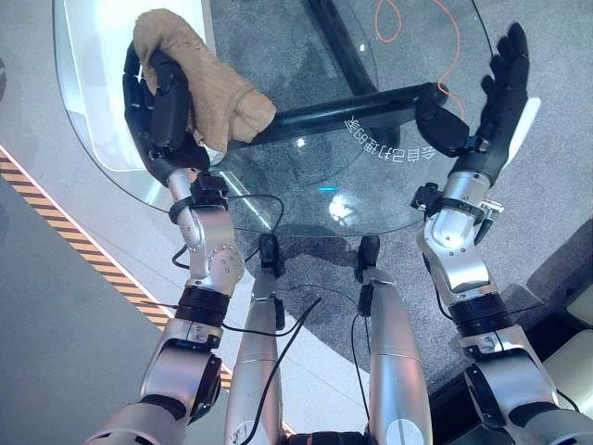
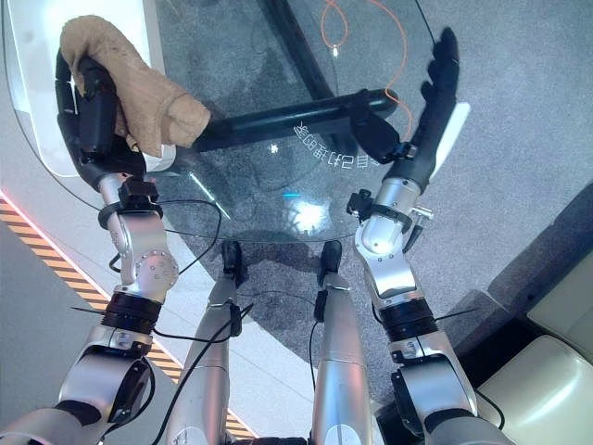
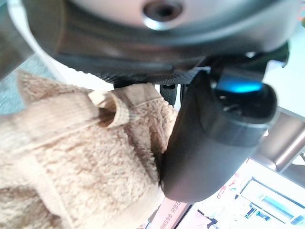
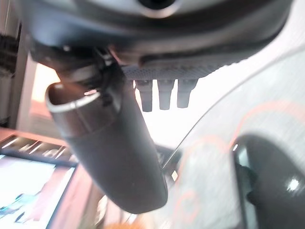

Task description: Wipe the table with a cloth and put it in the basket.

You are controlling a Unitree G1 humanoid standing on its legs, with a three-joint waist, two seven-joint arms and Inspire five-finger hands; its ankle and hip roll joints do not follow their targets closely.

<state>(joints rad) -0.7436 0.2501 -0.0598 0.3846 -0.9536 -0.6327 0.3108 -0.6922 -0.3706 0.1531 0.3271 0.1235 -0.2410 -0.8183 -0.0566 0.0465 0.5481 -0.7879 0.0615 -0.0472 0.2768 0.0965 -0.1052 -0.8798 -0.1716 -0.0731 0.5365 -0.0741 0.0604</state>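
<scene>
The left hand (image 1: pixel 159 111) curls round a tan fleecy cloth (image 1: pixel 208 88) over the glass table (image 1: pixel 306 199), held clear above it, while the right hand (image 1: pixel 496 102) hangs spread, well apart.

Bright, even overhead light. Small white glints on glass bench (image 1: pixel 306 199) between both sets of fingers. Wrist views soft: cloth (image 3: pixel 81 162) fuzzy near fingers, background beyond washed out white. Head views sharp.
</scene>
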